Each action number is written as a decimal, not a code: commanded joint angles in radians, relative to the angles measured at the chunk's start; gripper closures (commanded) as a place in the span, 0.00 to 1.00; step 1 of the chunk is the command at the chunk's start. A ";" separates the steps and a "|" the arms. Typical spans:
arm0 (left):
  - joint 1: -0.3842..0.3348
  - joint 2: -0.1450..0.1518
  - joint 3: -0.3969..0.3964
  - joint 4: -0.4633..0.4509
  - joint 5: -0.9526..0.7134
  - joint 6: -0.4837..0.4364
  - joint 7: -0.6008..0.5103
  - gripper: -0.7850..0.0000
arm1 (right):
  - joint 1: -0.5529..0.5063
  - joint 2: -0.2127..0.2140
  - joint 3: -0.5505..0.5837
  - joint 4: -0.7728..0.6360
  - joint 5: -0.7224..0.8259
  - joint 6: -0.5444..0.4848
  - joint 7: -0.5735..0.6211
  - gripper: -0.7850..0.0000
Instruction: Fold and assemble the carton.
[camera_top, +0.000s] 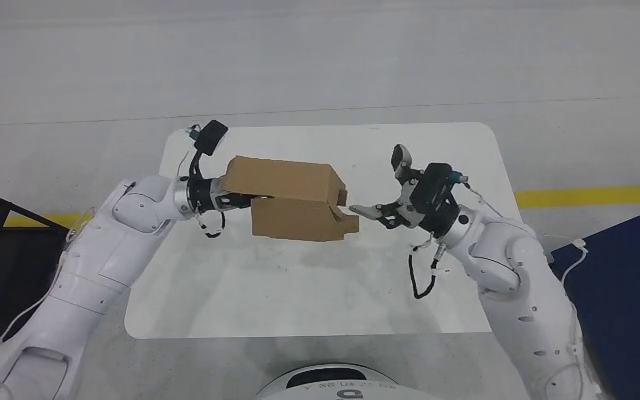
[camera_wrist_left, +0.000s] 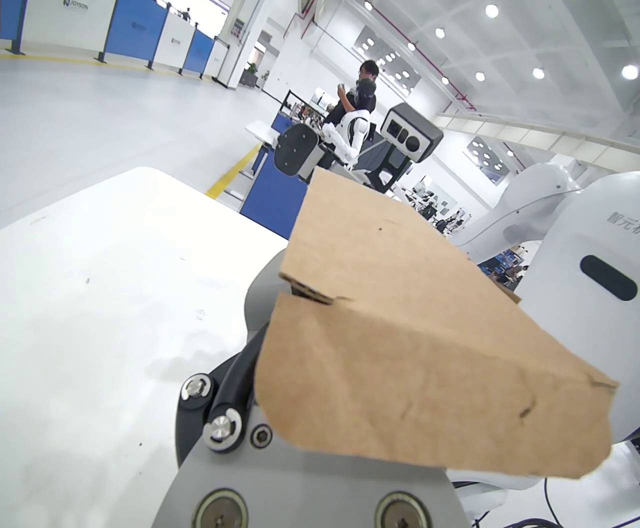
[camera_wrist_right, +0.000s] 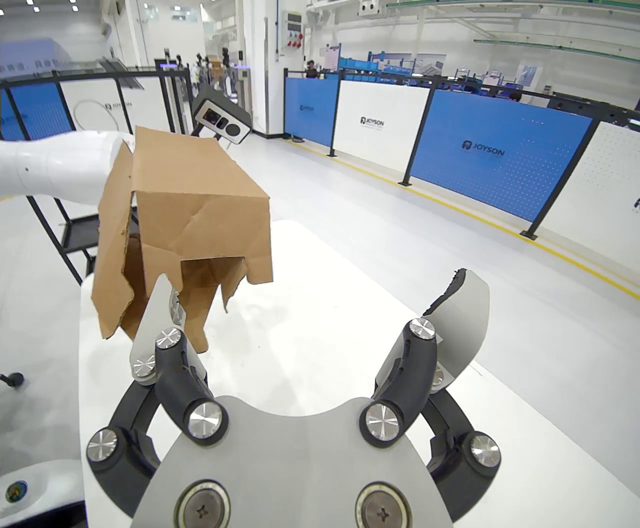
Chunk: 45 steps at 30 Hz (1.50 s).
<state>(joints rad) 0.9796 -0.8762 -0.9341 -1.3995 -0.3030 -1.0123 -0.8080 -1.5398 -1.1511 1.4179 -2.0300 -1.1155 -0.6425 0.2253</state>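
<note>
A brown carton (camera_top: 290, 195) hangs in the air over the white table (camera_top: 300, 290), partly unfolded, with loose flaps at the end facing the right arm. My left gripper (camera_top: 230, 196) is shut on the carton's other end, and in the left wrist view the carton (camera_wrist_left: 410, 320) covers its fingers. My right gripper (camera_top: 384, 188) is open just off the flapped end. In the right wrist view the carton (camera_wrist_right: 195, 200) shows its open end, and one finger (camera_wrist_right: 157, 305) of the right gripper (camera_wrist_right: 310, 305) lies by a hanging flap. Whether they touch, I cannot tell.
The table's bare top (camera_wrist_right: 320, 300) stretches under and in front of the carton. Its far edge (camera_top: 330, 127) and right edge (camera_top: 505, 180) are close to the arms. Grey floor with a yellow line (camera_top: 580, 196) lies beyond.
</note>
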 joint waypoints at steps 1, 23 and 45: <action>-0.010 0.001 0.030 0.000 -0.005 0.000 0.000 1.00 | -0.001 0.001 -0.020 0.000 -0.039 -0.003 0.008 0.00; -0.107 0.044 0.222 0.026 -0.022 0.000 0.000 1.00 | 0.029 0.003 -0.087 -0.005 -0.168 0.046 -0.115 0.03; -0.056 0.079 0.175 -0.040 -0.046 0.000 0.000 1.00 | 0.009 0.014 -0.078 0.030 -0.009 -0.024 -0.090 1.00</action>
<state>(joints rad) 0.9195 -0.7973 -0.7535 -1.4380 -0.3484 -1.0123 -0.8079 -1.5317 -1.1371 1.3402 -2.0019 -1.1350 -0.6616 0.1332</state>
